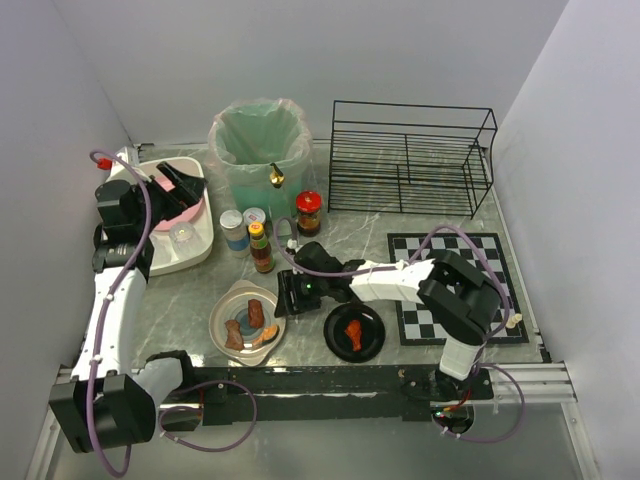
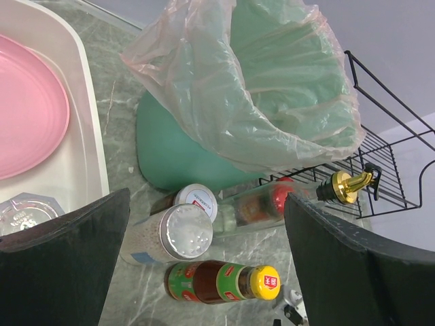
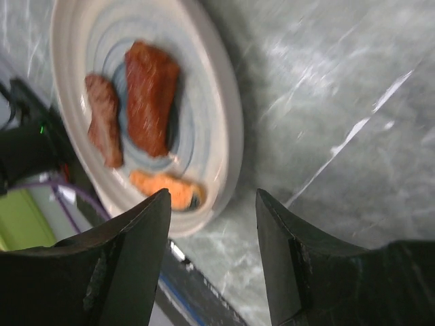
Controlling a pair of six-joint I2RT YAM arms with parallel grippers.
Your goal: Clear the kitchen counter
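Right wrist, kitchen counter [image 3: 326,102] under right pincer [image 3: 212,198]

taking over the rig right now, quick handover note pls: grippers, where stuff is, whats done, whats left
Left gripper: open, empty, over the white tub.
Right gripper: open, empty, low beside the beige plate.
Done: pink plate sits in the tub.
Left: beige plate with food, black plate, bottles and jars near the bin, all on the kitchen counter.
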